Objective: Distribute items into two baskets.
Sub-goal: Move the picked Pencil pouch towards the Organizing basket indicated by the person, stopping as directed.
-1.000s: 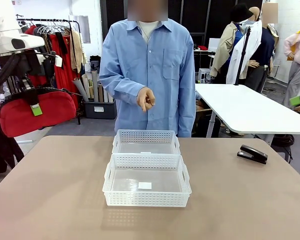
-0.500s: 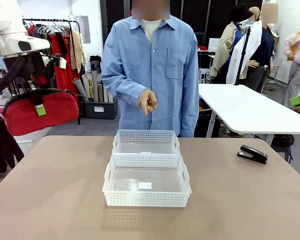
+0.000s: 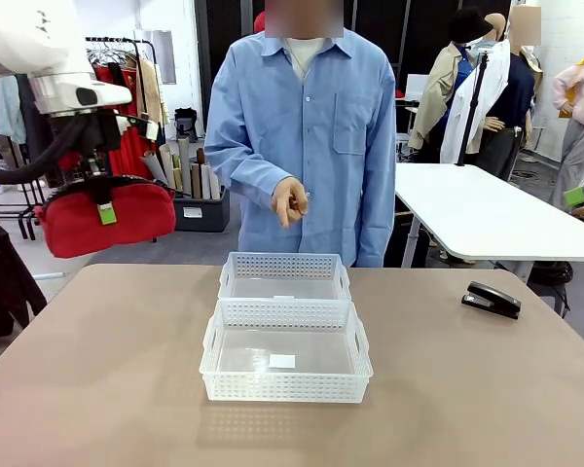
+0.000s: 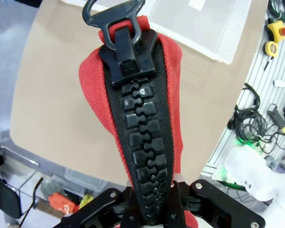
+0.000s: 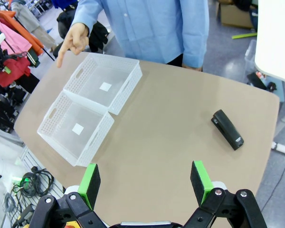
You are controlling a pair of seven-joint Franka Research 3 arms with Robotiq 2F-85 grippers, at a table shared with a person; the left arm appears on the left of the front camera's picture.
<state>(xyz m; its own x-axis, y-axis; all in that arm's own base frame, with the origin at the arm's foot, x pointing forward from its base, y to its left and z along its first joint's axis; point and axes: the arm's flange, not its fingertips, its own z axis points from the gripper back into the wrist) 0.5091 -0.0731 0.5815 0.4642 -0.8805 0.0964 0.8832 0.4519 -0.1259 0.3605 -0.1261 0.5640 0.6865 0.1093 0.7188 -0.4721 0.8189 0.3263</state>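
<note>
The left end effector (image 3: 105,206) grips the red soft fabric pouch with black zipper (image 3: 141,219), raised beyond the worktop (image 3: 97,389) at its far-left edge. The right end effector (image 5: 145,183) stands wide and empty. The small black stapler (image 3: 492,300) lies far right. The near white perforated plastic basket (image 3: 285,387) and the far basket (image 3: 284,265) hold nothing yet.

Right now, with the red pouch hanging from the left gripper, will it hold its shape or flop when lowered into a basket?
Probably floppy: the red pouch droops at both ends from the left gripper, shut on its zipper. Its soft fabric should slump and settle rather than tip or roll. The textured surface seems grippy, so slipping looks unlikely.
</note>
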